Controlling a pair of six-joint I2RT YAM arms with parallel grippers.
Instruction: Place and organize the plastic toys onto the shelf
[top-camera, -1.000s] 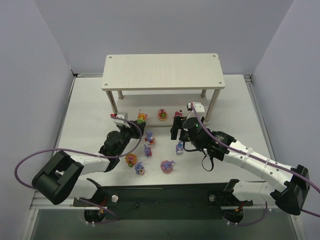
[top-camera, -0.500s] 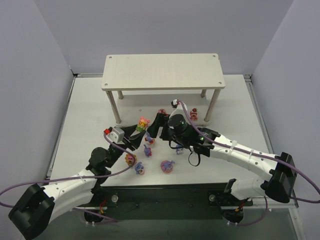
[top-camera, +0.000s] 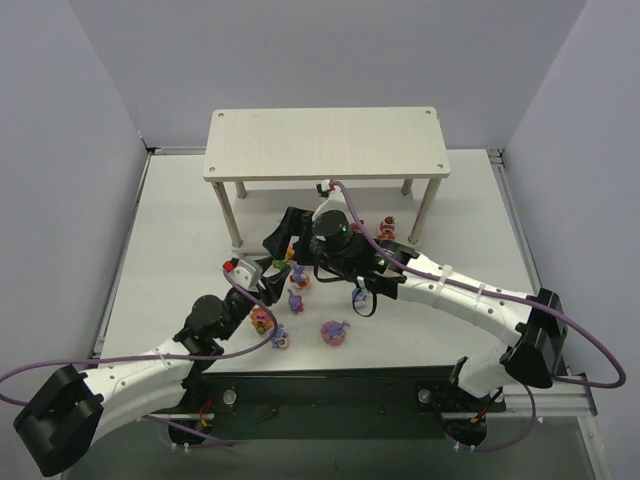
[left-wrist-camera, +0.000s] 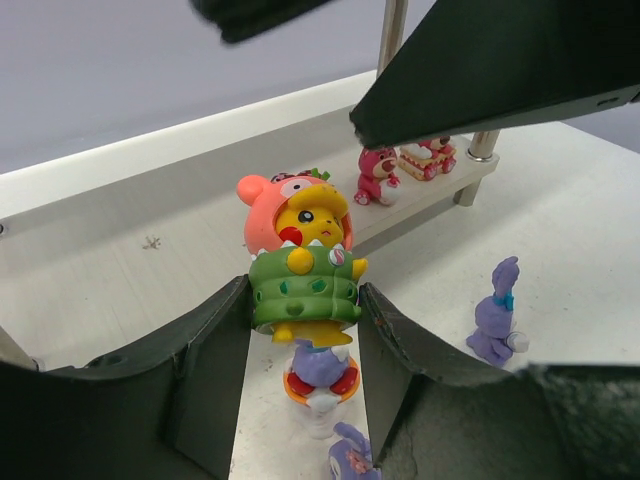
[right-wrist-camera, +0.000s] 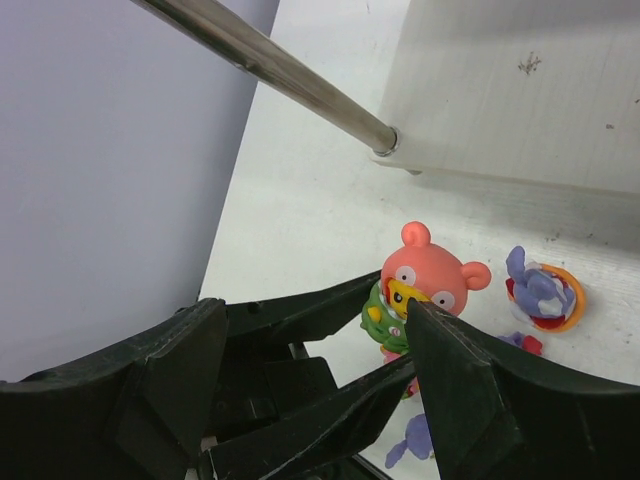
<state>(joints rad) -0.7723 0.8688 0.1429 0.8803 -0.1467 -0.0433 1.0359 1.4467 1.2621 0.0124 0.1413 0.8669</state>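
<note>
While the left gripper is clamping the pink-hooded yellow toy between narrowly set fingers and holding it upright above the table, the right gripper is hovering close to it with fingers spread wide, gripping nothing. A red bear and a cake toy are sitting on the lower tier of the shelf. Other toys, among them a purple bunny, are standing on the table in front of the shelf.

Lilac walls, wht table
</note>
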